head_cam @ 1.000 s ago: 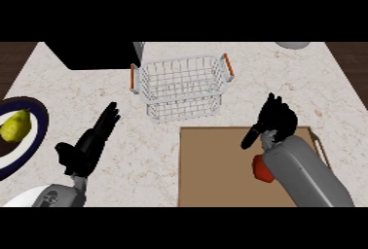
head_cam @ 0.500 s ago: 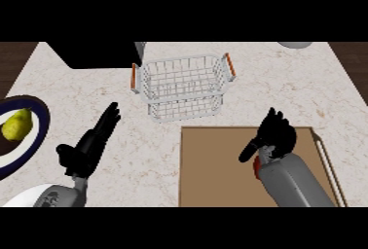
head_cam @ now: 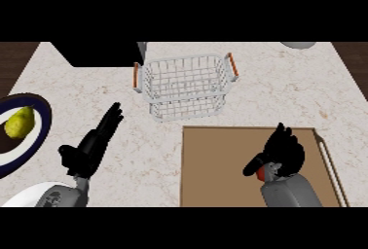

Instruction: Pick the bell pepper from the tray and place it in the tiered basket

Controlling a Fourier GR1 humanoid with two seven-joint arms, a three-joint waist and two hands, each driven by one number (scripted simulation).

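Though under hand [head_cam: 285, 147], red bell pepper [head_cam: 251, 171]

Bright, even light falls across the pale counter [head_cam: 287, 92].

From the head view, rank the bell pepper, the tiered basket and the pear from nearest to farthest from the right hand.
1. bell pepper, on the tray, right at the right hand.
2. tiered basket, farther back and left.
3. pear, on the plate, far left.
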